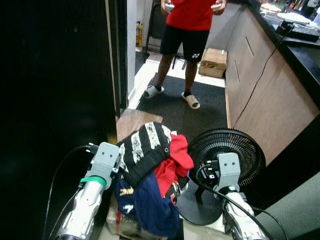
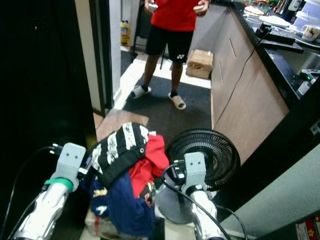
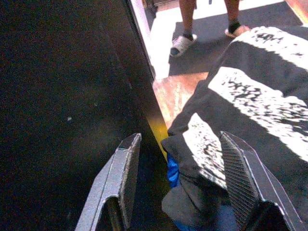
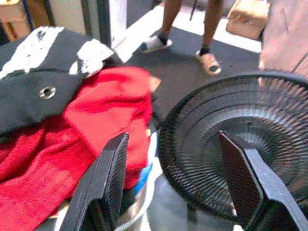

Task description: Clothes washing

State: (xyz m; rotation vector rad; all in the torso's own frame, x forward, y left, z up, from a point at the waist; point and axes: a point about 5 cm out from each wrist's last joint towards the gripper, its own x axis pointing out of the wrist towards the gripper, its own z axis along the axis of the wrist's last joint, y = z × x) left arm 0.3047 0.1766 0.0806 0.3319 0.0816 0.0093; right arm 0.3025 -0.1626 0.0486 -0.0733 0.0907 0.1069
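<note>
A heap of clothes sits low in front of me: a black-and-white striped garment (image 1: pixel 142 147) on top, a red garment (image 1: pixel 172 162) under it and a navy one (image 1: pixel 147 200) in front. The pile seems to rest in a container (image 4: pixel 139 204) with a pale rim. My left gripper (image 3: pixel 180 180) is open at the pile's left side, the edge of the striped garment (image 3: pixel 250 110) lying between its fingers. My right gripper (image 4: pixel 171 175) is open at the pile's right side, beside the red garment (image 4: pixel 96 130), holding nothing.
A black floor fan (image 1: pixel 227 150) lies just right of the pile, my gripper's own cable running over my right arm. A dark panel (image 1: pixel 55 100) fills the left. A person (image 1: pixel 187 30) in a red shirt stands ahead on a dark mat (image 1: pixel 190 107). Wood cabinets (image 1: pixel 260 85) line the right.
</note>
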